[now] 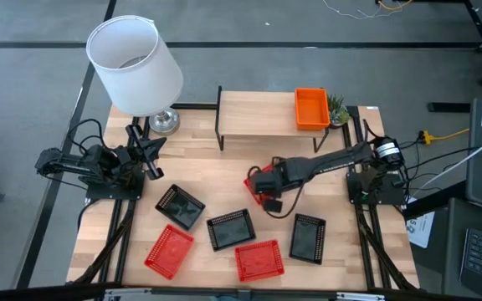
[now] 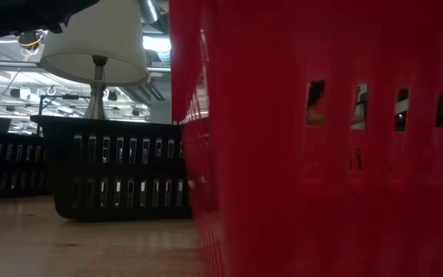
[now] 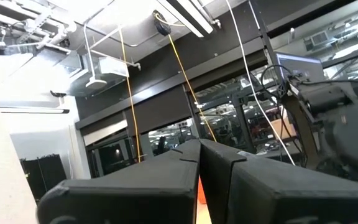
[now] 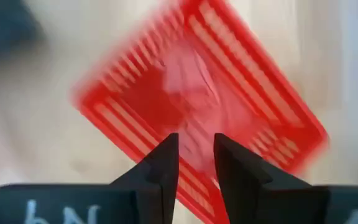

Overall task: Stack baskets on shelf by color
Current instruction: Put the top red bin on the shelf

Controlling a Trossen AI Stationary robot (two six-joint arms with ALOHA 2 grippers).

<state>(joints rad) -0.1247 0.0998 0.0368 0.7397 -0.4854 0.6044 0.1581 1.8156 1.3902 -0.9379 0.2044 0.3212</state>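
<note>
One camera hangs overhead, looking straight down on the whole table (image 1: pixel 233 159). Another sits at table height, pressed close against a red basket (image 2: pixel 321 138), with the lamp (image 2: pixel 98 46) behind; the overhead view shares both. The left wrist camera tilts up toward the ceiling; the right wrist camera faces down, close over another red basket (image 4: pixel 197 99).

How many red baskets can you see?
3: one at the table's front left, one at front center, and one mid-table under the right gripper. None look hidden.
</note>
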